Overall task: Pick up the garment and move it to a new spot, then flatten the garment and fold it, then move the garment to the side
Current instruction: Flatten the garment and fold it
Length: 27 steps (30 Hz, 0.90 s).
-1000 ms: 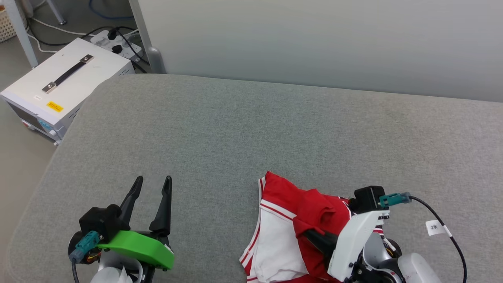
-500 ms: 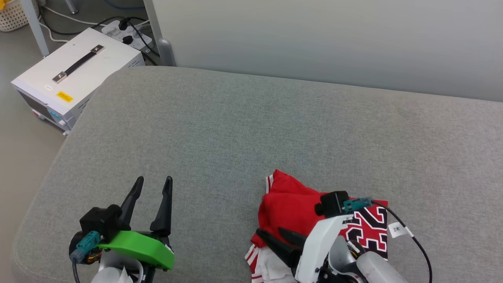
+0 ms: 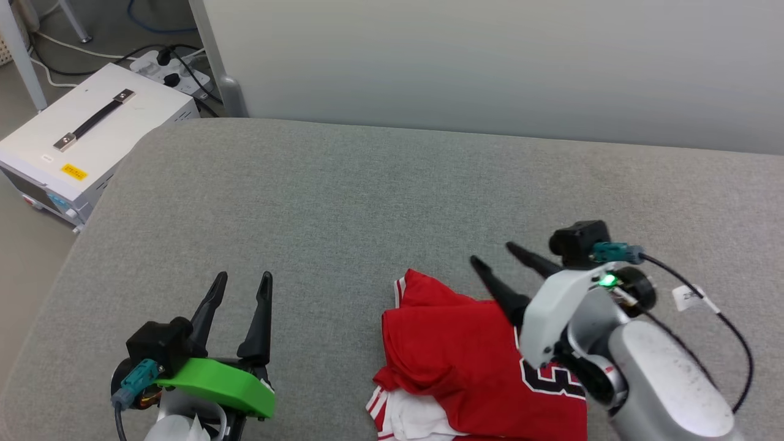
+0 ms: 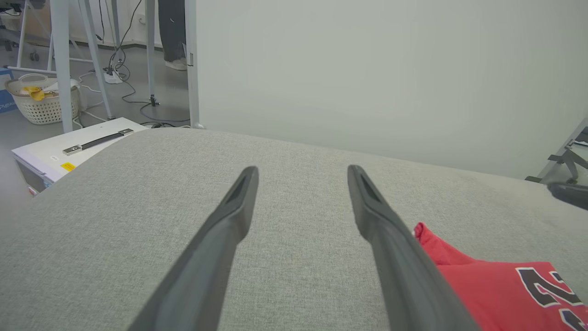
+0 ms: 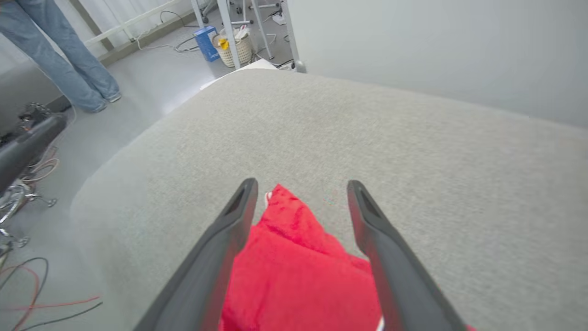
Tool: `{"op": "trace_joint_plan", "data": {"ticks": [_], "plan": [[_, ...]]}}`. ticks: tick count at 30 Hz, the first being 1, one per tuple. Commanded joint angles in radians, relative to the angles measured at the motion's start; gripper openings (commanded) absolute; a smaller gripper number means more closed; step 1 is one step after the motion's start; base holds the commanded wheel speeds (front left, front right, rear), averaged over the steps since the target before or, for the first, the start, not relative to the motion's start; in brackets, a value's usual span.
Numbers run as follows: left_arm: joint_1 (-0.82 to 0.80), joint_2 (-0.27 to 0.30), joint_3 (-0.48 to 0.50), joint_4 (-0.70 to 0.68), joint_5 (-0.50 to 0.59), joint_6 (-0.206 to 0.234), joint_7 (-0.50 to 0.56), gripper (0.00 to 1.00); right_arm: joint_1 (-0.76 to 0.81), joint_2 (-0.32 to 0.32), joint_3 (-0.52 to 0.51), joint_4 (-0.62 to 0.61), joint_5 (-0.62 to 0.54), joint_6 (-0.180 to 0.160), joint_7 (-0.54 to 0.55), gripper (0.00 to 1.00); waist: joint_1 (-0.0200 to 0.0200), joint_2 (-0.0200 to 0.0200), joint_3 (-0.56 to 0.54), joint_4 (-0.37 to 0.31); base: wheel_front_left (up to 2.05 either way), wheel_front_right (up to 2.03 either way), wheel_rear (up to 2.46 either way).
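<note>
While the red shirt (image 3: 453, 355) lies roughly folded on the near part of the grey cushion (image 3: 367, 196), we take it as our marker for everything else. Far to its left and further back, off the cushion, a white box (image 3: 92, 141) with a dark handle sits on the floor, and a power strip (image 3: 165, 67) with black plugs lies just behind it. Well to the left of the shirt, and level with it, our left gripper (image 3: 243, 277) hovers over bare cushion. Its two dark fingers are spread apart with nothing between them and point away from us. From the left wrist view we see the shirt's red edge just to the right of that gripper's right finger, apart from it.

The shirt itself is mostly flat, with some rumpling at its left. A white sleeve with red striped trim pokes out at its near left corner, and part of a black-and-white number shows on its right side, partly hidden by our right arm.

Over the far right part of the shirt we hold our right gripper (image 3: 491, 252), its fingers angled up and to the left. They stand wide apart and released, with no cloth pinched between them. In the right wrist view the far red corner of the shirt lies below the gap between the two fingers. Beyond the shirt, a pale wall (image 3: 490, 61) runs along the back of the cushion.
</note>
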Motion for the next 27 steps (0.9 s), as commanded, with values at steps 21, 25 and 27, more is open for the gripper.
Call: {"op": "trace_joint_plan", "data": {"ticks": [21, 25, 27], "plan": [[0.045, -0.058, 0.028, -0.164, 0.101, -0.003, -0.006, 1.0, 0.296, -0.036, -0.477, -0.25, -0.321, -0.001, -0.424, 1.0, 0.0, 0.012, 0.027, -0.057, 0.0, 0.0, 0.0], [0.059, -0.065, 0.024, -0.168, 0.12, -0.003, -0.006, 1.0, 0.339, 0.018, -0.505, -0.274, -0.335, -0.001, -0.44, 1.0, 0.0, 0.012, 0.025, -0.056, 0.0, 0.0, 0.0], [0.063, -0.068, 0.02, -0.164, 0.127, -0.003, -0.006, 1.0, 0.349, 0.028, -0.503, -0.274, -0.342, -0.001, -0.444, 1.0, 0.0, 0.012, 0.023, -0.055, 0.0, 0.0, 0.0]]}}
